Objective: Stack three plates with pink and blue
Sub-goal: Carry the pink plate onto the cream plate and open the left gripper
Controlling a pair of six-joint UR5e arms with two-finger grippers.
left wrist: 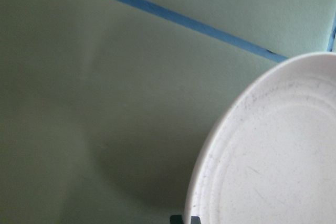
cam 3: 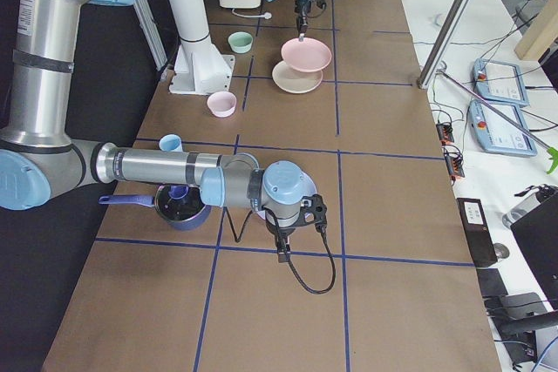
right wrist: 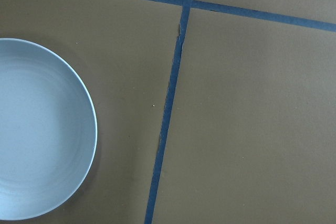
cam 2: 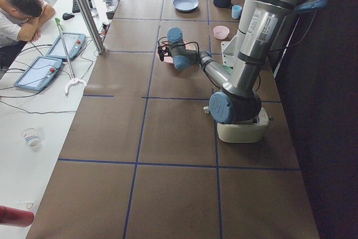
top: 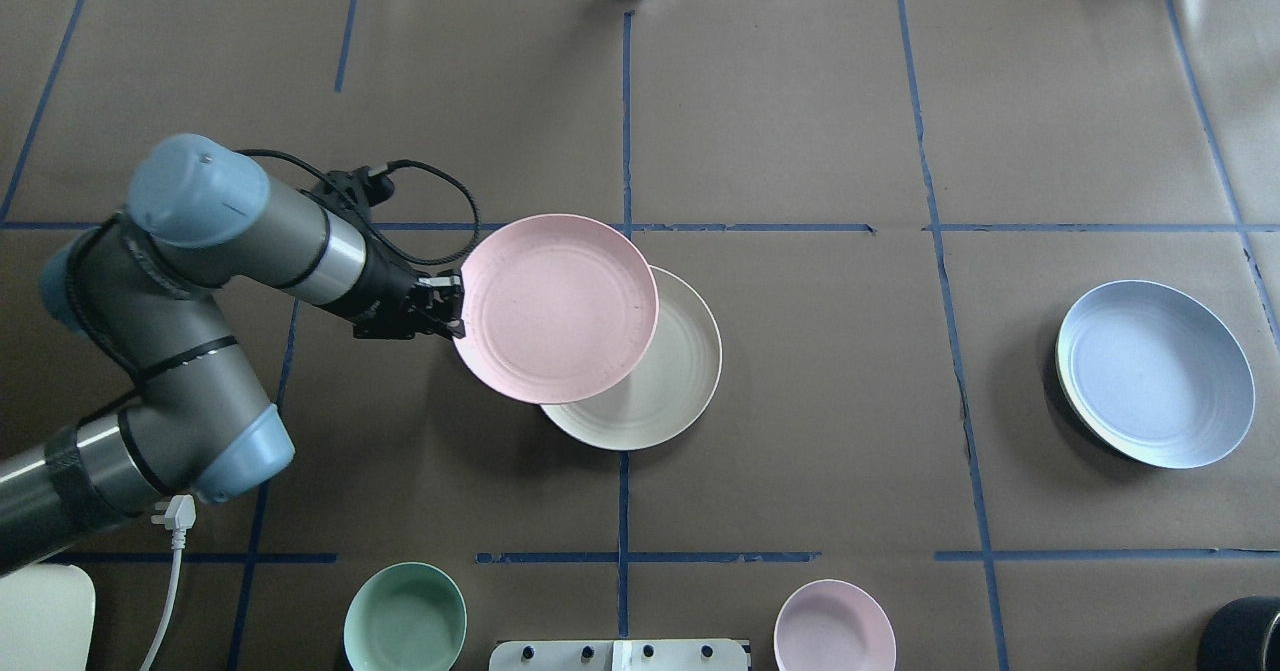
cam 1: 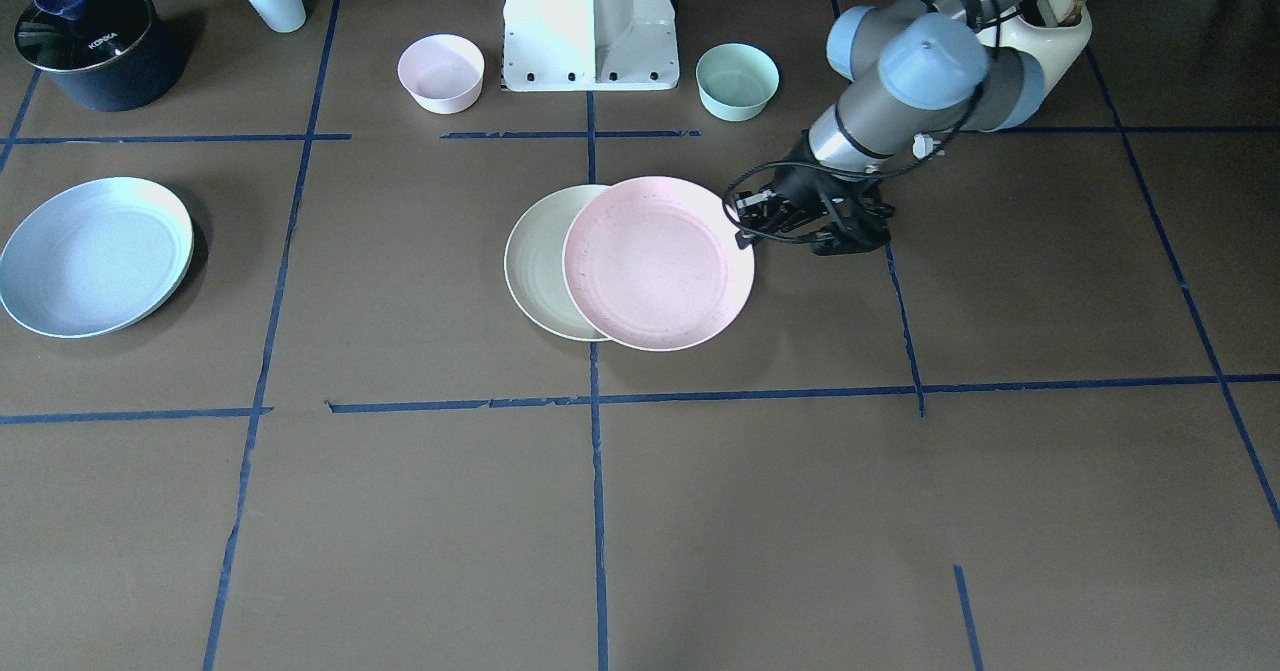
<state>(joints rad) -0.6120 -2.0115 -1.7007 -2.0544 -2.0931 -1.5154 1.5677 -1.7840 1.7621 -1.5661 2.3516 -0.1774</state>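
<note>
Stacking under way: the robot's left gripper (top: 448, 303) is clamped on the rim of the pale pink plate (top: 556, 308), on the edge nearest its own arm. It holds the plate over the cream plate (top: 672, 391) at mid-table. The pink plate overlaps the cream but sits off-centre toward the left arm's side, leaving a crescent of cream bare. Its shadow and the side view suggest it is lifted slightly rather than resting. The light blue plate (top: 1155, 373) lies flat and alone on the paper-covered table (top: 800, 101), well apart toward the robot's right end and not yet in the stack. The right gripper (cam 3: 282, 254) hangs near it but shows only in the side camera, its jaws fully open. Its wrist camera looks down on the blue plate's edge and the taped lines. The plates appear stiff, light and shallow, with a matte finish that should not slip readily. A plate lying flat offers only its ringed rim to pinch. Held at a single edge, it will likely tip or sag away from the fingers, so a firm bite well onto the rim seems wise. The pink plate probably needs centring over the cream before being let go, and a gentle set-down in case the material chips.
</note>
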